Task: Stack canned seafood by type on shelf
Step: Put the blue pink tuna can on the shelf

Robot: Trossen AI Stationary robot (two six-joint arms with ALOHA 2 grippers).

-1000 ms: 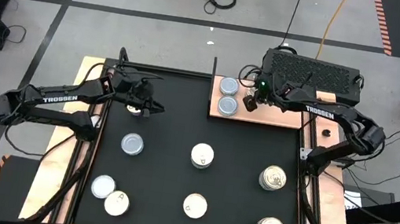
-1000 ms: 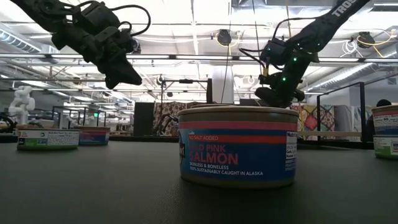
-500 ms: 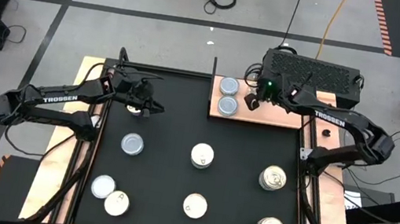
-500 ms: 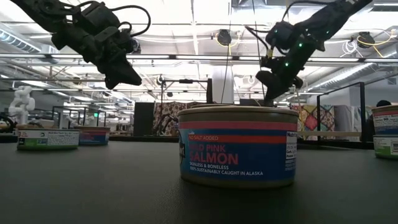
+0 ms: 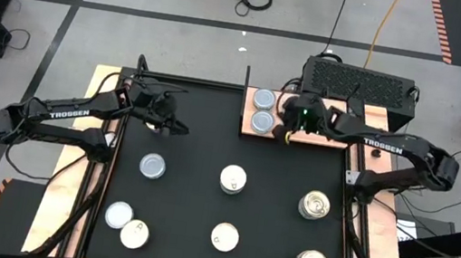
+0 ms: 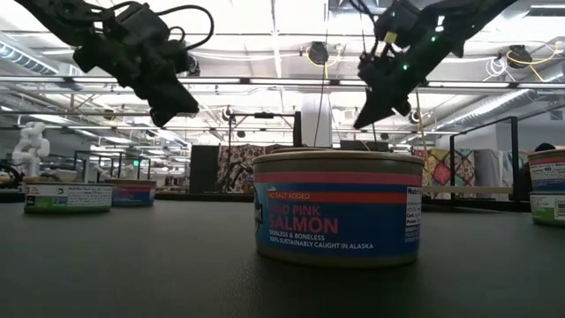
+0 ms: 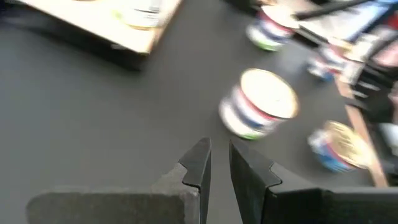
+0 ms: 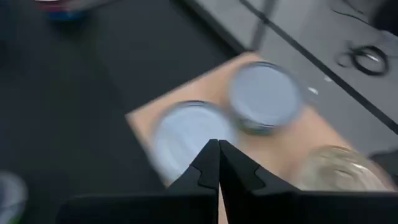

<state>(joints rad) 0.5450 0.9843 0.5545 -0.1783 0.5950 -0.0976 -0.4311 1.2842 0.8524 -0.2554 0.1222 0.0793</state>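
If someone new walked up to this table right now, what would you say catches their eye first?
Most likely the salmon tin filling the low view, standing on the black mat. Next, the two silvery-topped cans side by side on the wooden shelf at the mat's far edge, with the right gripper, shut and empty, just beside them. The left gripper hangs above the mat's far left part, holding nothing.
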